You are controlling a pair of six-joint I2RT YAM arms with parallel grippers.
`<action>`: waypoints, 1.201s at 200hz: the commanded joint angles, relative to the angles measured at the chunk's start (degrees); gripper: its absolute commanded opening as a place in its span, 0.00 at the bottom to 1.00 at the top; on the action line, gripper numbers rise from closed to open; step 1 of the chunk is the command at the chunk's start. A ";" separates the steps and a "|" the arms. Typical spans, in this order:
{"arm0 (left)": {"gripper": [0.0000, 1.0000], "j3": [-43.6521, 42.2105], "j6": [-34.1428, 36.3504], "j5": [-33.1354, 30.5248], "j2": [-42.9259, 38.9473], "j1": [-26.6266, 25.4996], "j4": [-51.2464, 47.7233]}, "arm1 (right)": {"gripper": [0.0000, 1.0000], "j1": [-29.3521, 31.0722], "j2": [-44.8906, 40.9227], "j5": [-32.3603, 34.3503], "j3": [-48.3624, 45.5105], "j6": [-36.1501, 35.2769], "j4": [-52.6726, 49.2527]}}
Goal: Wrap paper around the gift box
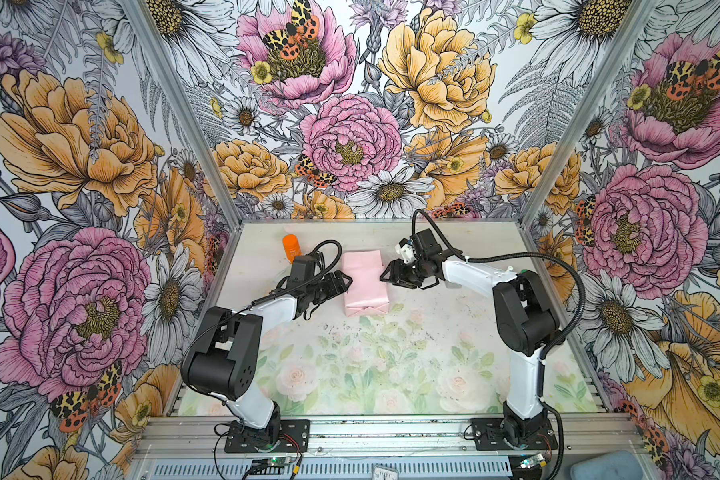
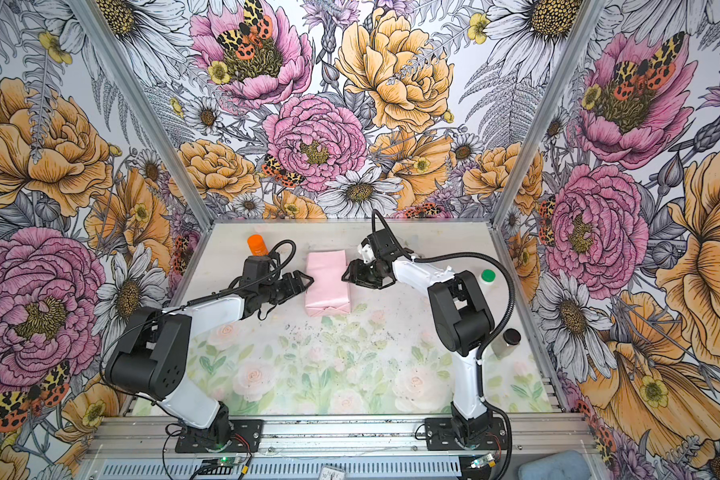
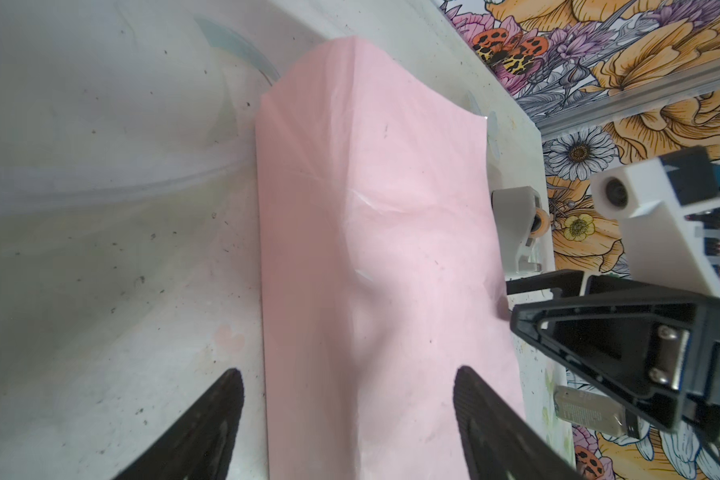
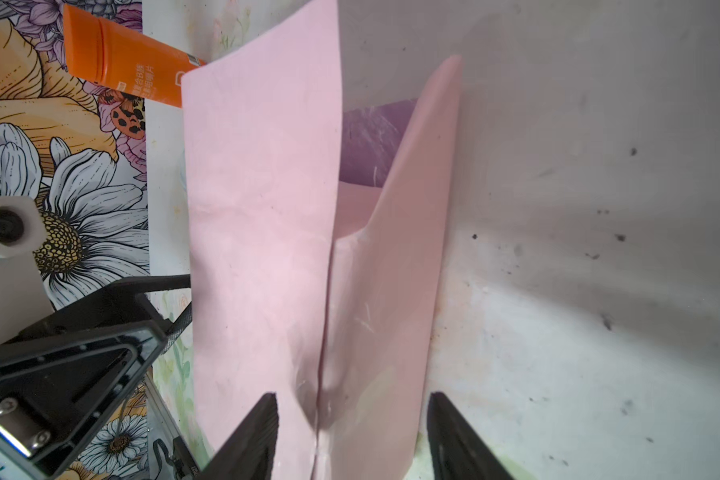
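The pale pink creased paper sheet (image 1: 364, 286) forms a parcel, near end folded, far end open; left gripper (image 1: 347, 284) and right gripper (image 1: 387, 274) jaws apart, empty.

table (image 1: 391, 365): floral print | on it: paper (image 1: 364, 286), orange tube (image 1: 292, 247), green-capped bottle (image 2: 488, 276)

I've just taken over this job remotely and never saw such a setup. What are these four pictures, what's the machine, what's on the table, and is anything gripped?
Two robot arms stand at the near edge of the table. Two pictures look down from overhead, nearly the same view; the other two come from a camera on each arm's wrist. On it lies the pink paper, folded into a parcel; the gift box is presumably inside, hidden. Its near end is folded shut; its far end is open, lilac inside. An orange tube sits at the far left. The left gripper and right gripper flank the parcel, both open, holding nothing.
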 commanded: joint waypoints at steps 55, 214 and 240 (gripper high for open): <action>0.79 3.26 -1.47 3.03 2.02 -3.14 3.17 | 0.58 0.93 0.79 -5.43 1.13 -0.53 -1.41; 0.82 4.27 -0.56 3.55 -1.86 -3.94 -1.72 | 0.62 -6.81 -16.17 0.44 -14.07 -2.33 -6.58; 0.79 6.42 -0.82 4.58 2.50 -4.83 -1.73 | 0.61 -5.98 -12.21 -1.61 -10.08 -3.03 -6.50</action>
